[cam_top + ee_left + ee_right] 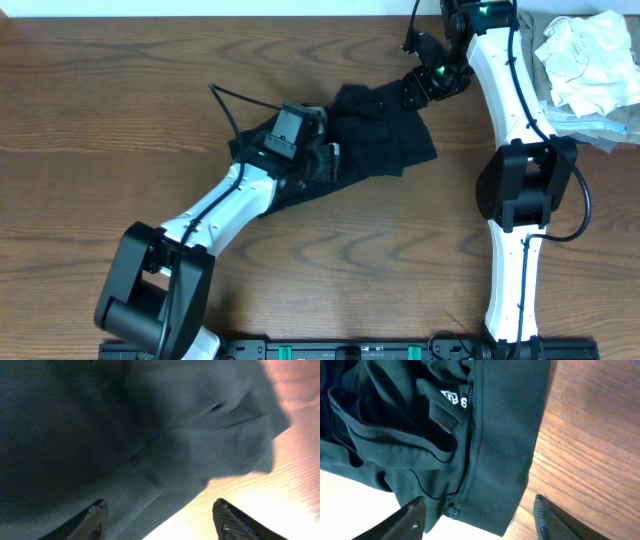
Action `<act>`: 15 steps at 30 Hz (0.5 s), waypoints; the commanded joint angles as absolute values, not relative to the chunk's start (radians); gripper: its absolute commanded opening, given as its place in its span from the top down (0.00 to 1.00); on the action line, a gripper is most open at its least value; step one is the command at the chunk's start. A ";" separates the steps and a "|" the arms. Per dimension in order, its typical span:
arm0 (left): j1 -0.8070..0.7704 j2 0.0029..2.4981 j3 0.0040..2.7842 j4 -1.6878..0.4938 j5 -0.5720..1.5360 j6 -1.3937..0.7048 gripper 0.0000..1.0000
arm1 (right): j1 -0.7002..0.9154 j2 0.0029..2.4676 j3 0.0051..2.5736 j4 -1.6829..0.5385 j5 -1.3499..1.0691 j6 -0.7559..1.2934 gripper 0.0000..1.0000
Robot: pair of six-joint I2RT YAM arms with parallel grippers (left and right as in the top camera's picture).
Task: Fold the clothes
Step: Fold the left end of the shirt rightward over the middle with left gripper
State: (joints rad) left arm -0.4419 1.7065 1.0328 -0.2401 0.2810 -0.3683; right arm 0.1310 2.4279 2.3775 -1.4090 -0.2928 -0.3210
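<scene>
The clothes are one black t-shirt [385, 130], lying crumpled in a heap on the wooden table [100, 110] at mid-table. My left gripper [322, 150] sits over the heap's left part. In the left wrist view its fingertips [96, 519] stand wide apart, open, with dark fabric [150, 435] spread under them and nothing pinched. My right gripper [420, 85] hovers at the heap's far right corner. From the right wrist, my right gripper [480, 517] is open over a hemmed edge of the shirt [505, 460]; a white printed label [454, 399] shows among the folds.
A crumpled white cloth [590, 55] lies on khaki-grey garments [600, 128] at the back right corner, close behind the right arm [520, 180]. A black rail [350, 350] runs along the table's front edge. The left arm [215, 205] crosses the front left.
</scene>
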 commanded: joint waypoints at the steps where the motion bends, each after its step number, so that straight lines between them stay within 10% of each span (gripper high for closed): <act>1: -0.391 1.612 1.053 -0.301 0.273 -0.355 0.28 | 0.128 2.439 2.370 -1.398 -0.303 -0.319 0.29; 15: -0.158 1.388 1.053 -0.603 0.215 -0.194 0.25 | 0.117 2.582 2.360 -1.364 -0.302 -0.283 0.33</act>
